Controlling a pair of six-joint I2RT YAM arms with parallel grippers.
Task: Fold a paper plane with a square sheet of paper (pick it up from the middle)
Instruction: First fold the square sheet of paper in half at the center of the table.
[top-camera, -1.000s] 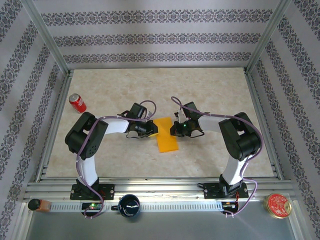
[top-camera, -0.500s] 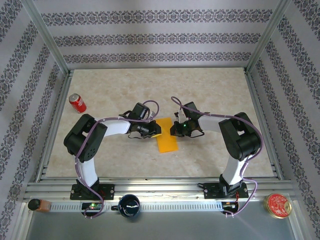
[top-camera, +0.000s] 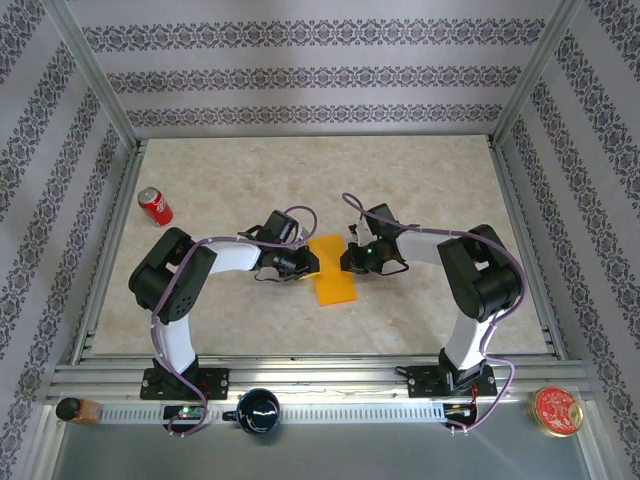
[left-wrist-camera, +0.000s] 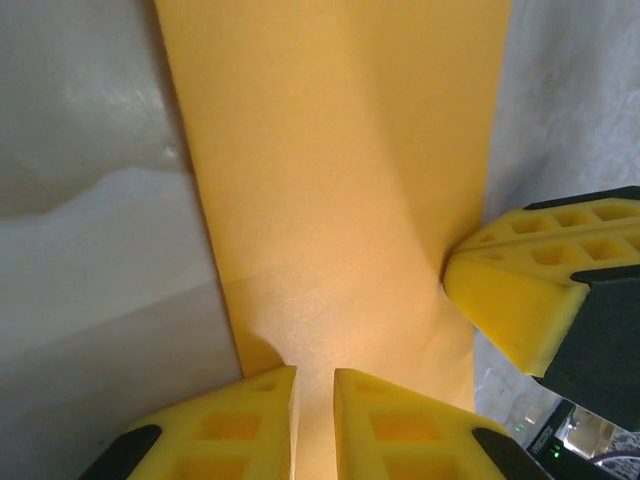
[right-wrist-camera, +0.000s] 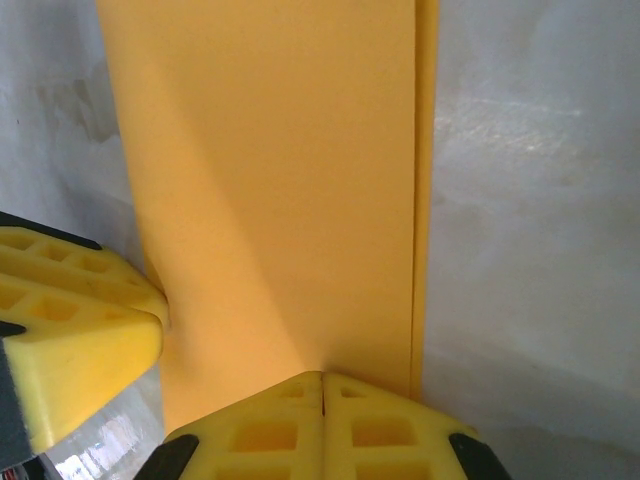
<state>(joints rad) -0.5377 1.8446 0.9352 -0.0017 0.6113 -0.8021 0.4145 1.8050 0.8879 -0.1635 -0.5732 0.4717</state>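
While both pincers sit so close together on one thin sheet, a lot could go wrong. The square sheet of paper lies in the middle of the tabletop, folded into a long strip. The left pincer is at the strip's edge at about 10 o'clock. Its tips are almost closed with a thin slit between them, and I cannot tell if paper is nipped in that slit. The right pincer is at the edge at about 2 o'clock, clenched tight, with its tips touching the paper. If one pincer pulls while the other presses down, the paper could rip or get a bad wrinkle. I think a small bump is already rising by the left tips in the left wrist view. The tabletop looks smooth, so the strip could slide and the next fold would come out crooked. In the right wrist view a thin strip of another layer peeks out along one side, so the layers may slip apart more. The pincers could also bump into each other.
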